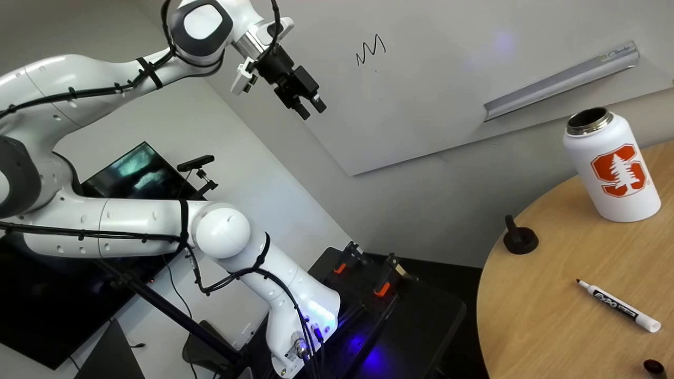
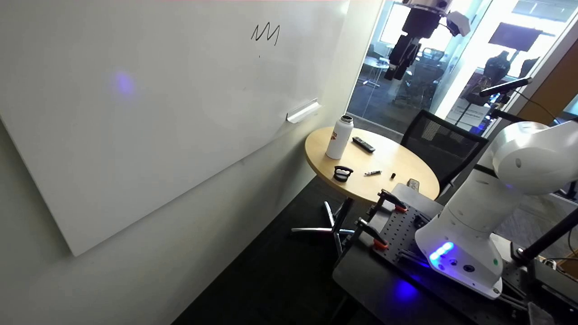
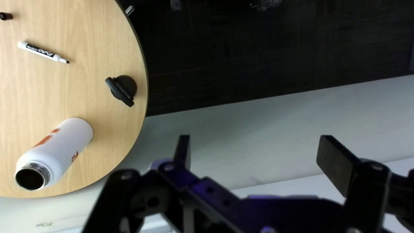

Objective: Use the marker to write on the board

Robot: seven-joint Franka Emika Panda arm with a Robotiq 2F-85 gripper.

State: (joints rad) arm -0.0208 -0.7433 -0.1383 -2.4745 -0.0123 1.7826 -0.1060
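Observation:
The marker [image 1: 618,306] is slim and white with dark print. It lies on the round wooden table with its dark tip bare, and also shows in an exterior view [image 2: 373,173] and the wrist view [image 3: 42,51]. The board [image 1: 421,116] is a large white panel on the wall, also in an exterior view [image 2: 158,113]. It bears a black zigzag scribble [image 1: 370,50]. My gripper [image 1: 310,108] is in the air, away from the table and the marker. In the wrist view its fingers [image 3: 255,142] are wide apart with nothing between them. The board's lower edge shows behind them.
The round table [image 1: 537,316] carries an open white bottle [image 1: 613,168] with an orange-red logo, a black lid [image 1: 520,240], a small black cap [image 3: 5,16] and a remote [image 2: 363,144]. A white strip [image 1: 561,79] sticks out from the board. A chair [image 2: 445,144] stands beyond the table.

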